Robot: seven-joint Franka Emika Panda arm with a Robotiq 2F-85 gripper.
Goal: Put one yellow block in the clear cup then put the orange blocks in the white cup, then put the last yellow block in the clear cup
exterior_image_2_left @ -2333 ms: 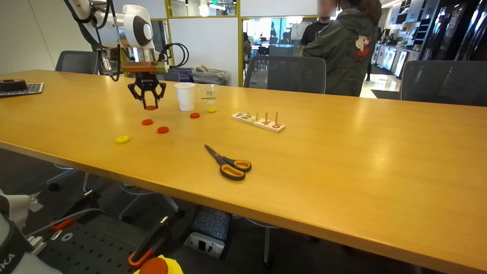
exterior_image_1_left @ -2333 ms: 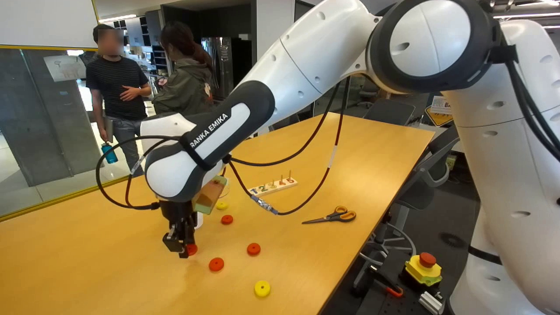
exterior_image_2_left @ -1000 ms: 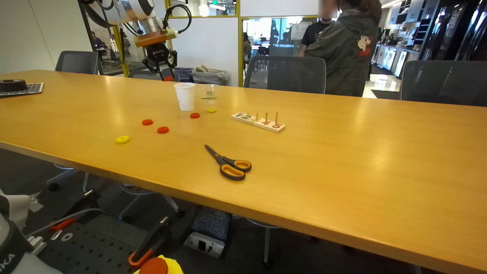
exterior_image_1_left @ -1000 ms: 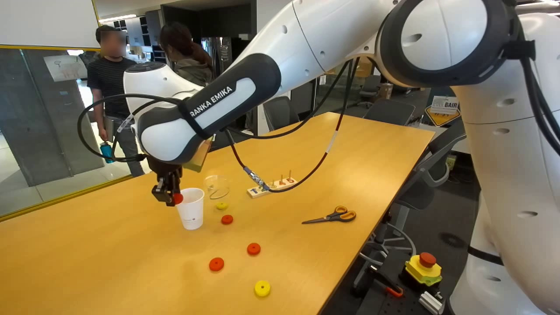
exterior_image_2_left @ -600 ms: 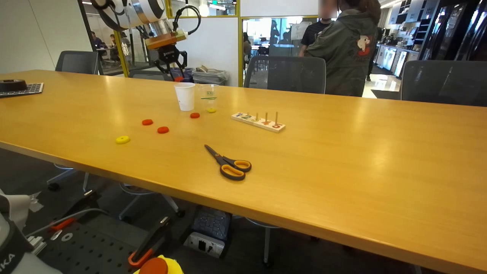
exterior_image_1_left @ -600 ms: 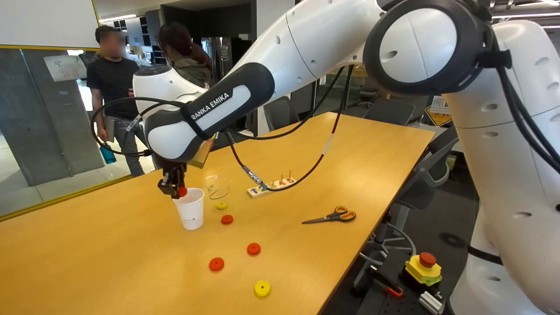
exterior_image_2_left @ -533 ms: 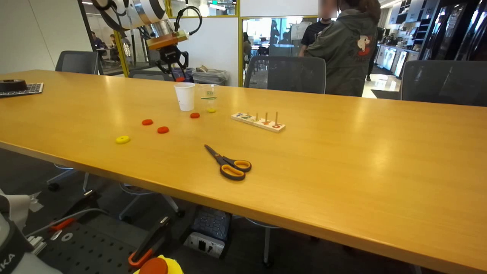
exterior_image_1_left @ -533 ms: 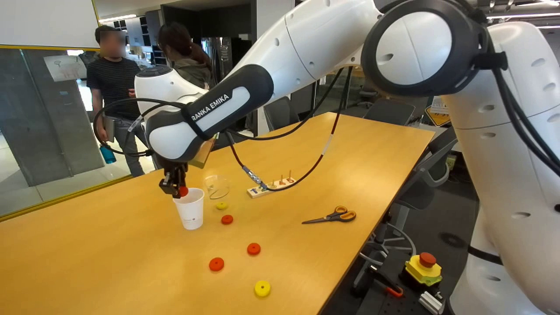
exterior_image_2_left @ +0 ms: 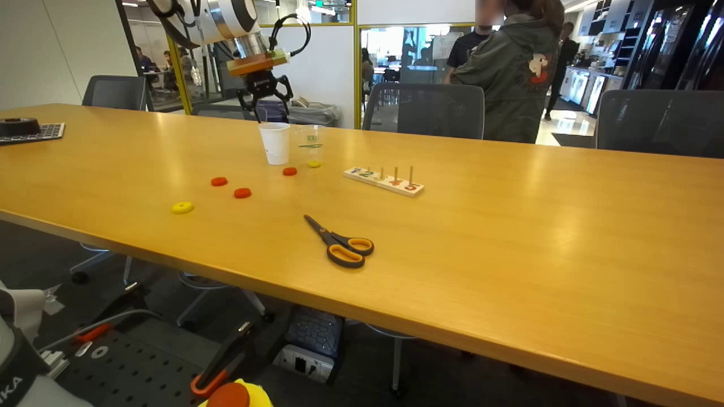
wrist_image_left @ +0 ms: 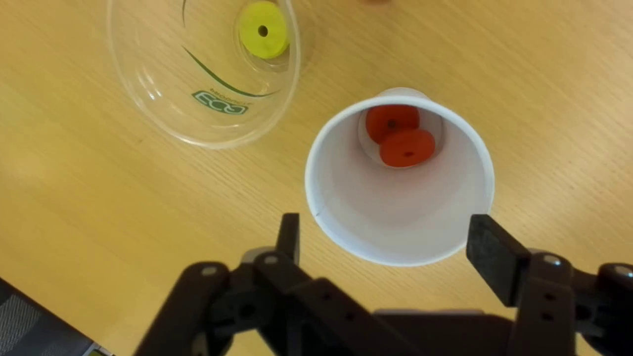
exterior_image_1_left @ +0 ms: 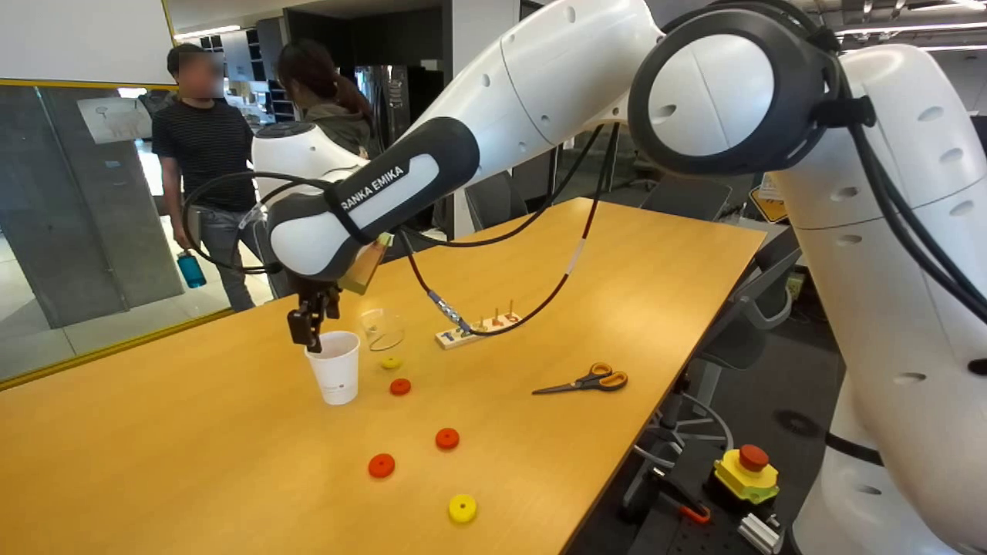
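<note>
We see two orange blocks (wrist_image_left: pixel 407 148) touching each other at the bottom of the white cup (exterior_image_1_left: pixel 337 379), which stands upright on the worktop (exterior_image_2_left: pixel 509 226), nearer the long edge opposite the robot's base (exterior_image_1_left: pixel 856 505) than the edge beside it. Over this cup hangs the dark tool (exterior_image_2_left: pixel 273 117), its jaws spread wide; in the wrist view we find its fingers (wrist_image_left: pixel 494 259) well apart, one toward either side of the cup's rim, though we cannot tell whether they touch it. Just beside the white cup stands the clear cup (exterior_image_2_left: pixel 310 144), also upright, and in it we make out a yellow block (wrist_image_left: pixel 263 44) at the bottom. Near both cups a third orange block (exterior_image_1_left: pixel 400 387) lies flat on the worktop; closer to the robot's edge we count a fourth orange block (exterior_image_1_left: pixel 382 465) and a fifth orange block (exterior_image_1_left: pixel 447 438), near each other, and then a second yellow block (exterior_image_1_left: pixel 463 509), the closest of these loose pieces to that edge. In an exterior view, to the right of the clear cup, a number board (exterior_image_2_left: pixel 384 182) with upright wooden pegs lies slantwise, and orange-handled scissors (exterior_image_2_left: pixel 334 239) lie between it and the robot's edge, blades turned away from that edge. At the left border of an exterior view sits a keyboard (exterior_image_2_left: pixel 51 132), a dark object (exterior_image_2_left: pixel 18 126) overlapping it. Off the worktop, by the robot's base, we note a yellow box (exterior_image_1_left: pixel 746 482) with a red button (exterior_image_1_left: pixel 753 458); past the opposite edge stand two people (exterior_image_1_left: pixel 202 150) and several chairs (exterior_image_2_left: pixel 424 110).
</note>
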